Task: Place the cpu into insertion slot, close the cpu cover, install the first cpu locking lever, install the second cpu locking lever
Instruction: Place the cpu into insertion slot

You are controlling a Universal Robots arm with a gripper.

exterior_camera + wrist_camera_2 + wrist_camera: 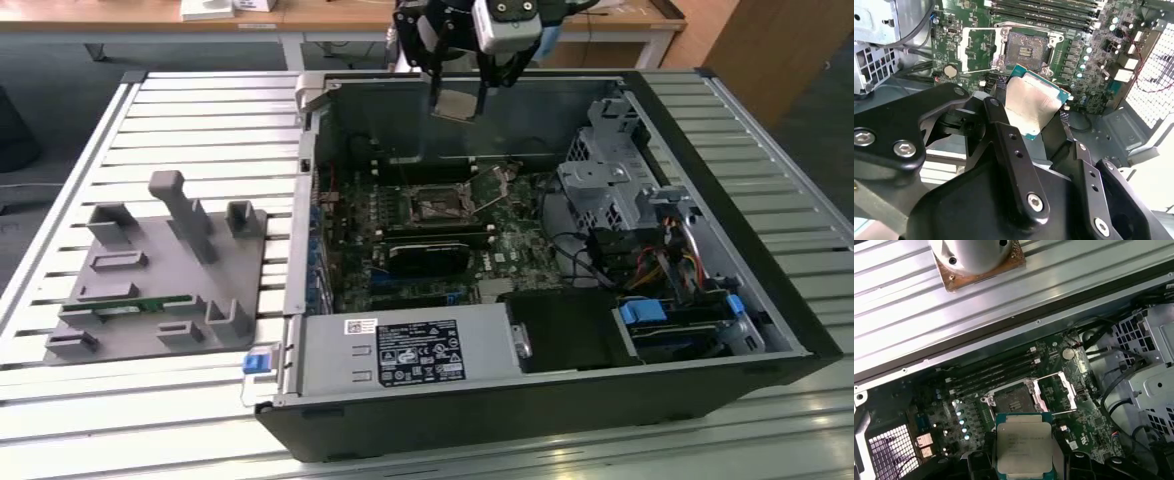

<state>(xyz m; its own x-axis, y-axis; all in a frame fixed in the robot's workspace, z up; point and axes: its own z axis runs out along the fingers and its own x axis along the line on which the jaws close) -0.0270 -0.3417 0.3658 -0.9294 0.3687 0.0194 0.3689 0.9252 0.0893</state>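
Observation:
My gripper (457,92) hangs above the open computer case (534,400), shut on the cpu (457,104), a flat silver-grey square chip. Both wrist views show the cpu (1032,102) (1024,447) pinched between the black fingers (1004,132), well above the motherboard. The insertion slot (434,207) (1026,49) (1013,401) lies bare, its dark centre exposed. The cpu cover (979,49) (1056,392), a silver frame with a cut-out middle, is swung open beside the slot. The cpu sits a little short of being straight over the slot.
Long memory slots (994,372) run beside the socket. A black card (427,255), a power supply (400,350) and a metal drive cage (614,190) with cables crowd the case. On the exterior view's left, a grey fixture block (160,280) stands on the slatted table (80,130).

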